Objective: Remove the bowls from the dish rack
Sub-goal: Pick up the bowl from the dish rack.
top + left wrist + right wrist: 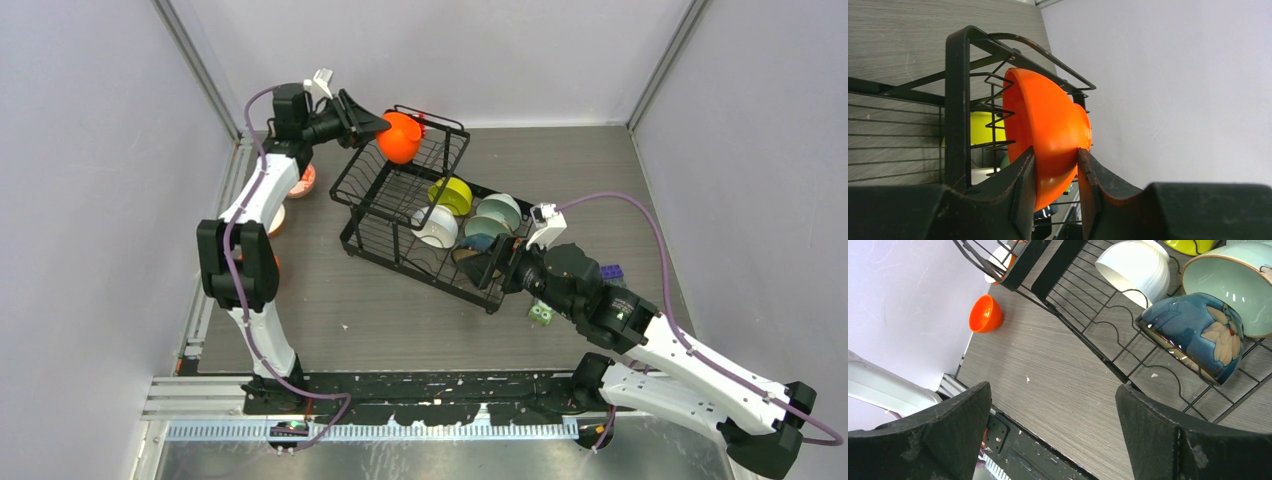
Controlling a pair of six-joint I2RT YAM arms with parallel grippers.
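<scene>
Grip: left end effector (1054, 155) on orange bowl (1048, 115) at rack (957, 100).

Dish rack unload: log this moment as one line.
left gripper: closing on orange bowl in dish rack upper tier | right gripper: open, empty, near blue floral bowl

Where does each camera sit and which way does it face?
Top external: fixed above and behind the bases, looking down on the grey table; left arm and right arm flank the black wire dish rack.
Left wrist: on its arm, looking along the left jaws, closing on the glossy orange round bowl at the rack's top.
Right wrist: on its arm, looking past the open right jaws at the rack's lower tier and a white ribbed bowl.
Shared: top and left wrist show that bowl.
</scene>
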